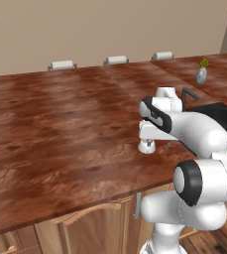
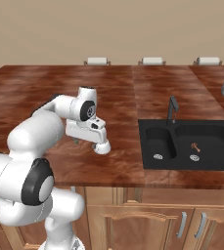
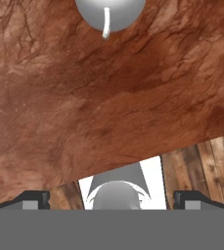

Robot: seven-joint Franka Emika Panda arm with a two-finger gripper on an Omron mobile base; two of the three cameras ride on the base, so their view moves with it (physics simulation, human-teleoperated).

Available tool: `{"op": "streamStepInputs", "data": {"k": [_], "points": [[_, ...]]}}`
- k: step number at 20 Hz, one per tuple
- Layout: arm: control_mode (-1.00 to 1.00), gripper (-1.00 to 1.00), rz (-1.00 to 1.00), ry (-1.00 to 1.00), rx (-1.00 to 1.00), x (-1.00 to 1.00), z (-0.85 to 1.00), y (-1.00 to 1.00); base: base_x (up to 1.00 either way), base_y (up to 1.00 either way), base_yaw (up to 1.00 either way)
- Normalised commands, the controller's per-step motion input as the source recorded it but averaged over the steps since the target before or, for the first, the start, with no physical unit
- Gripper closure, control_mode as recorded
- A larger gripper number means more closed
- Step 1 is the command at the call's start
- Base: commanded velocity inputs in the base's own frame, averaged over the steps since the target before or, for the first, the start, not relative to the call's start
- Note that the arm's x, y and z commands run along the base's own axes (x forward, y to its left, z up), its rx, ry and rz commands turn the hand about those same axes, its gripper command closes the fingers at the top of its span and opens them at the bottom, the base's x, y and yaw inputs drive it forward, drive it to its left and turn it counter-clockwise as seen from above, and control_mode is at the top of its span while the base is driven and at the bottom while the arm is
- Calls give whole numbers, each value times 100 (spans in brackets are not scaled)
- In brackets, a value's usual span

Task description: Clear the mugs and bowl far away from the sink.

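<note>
I read the gripper [image 3: 111,197] as released, jaws spread wide above the wood counter [image 3: 108,107], what looks like the white mug [image 3: 91,10] just ahead, the sink [image 2: 165,128] well apart to its right.

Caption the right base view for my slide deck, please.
White arm poised over the wooden counter, fingers open, left of the black sink.

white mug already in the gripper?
No: the small white mug stands on the reddish wood counter, well ahead of the open gripper.
</note>
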Motion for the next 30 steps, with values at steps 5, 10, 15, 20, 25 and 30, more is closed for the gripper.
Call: {"op": "streamStepInputs", "data": {"k": [5,10,15,20,25,30], "points": [[-100,-100,0,1,1,0,-16,-6,0,0,0],[-100,-100,0,0,0,0,-16,-8,0,0,0],[-100,-100,0,0,0,1,-20,-1,0,0,0],[-100,-100,0,0,0,5,-10,0,0,0,0],[-100,-100,0,0,0,9,-6,0,0,0,0],[-100,-100,0,0,0,18,-6,0,0,0,0]]}}
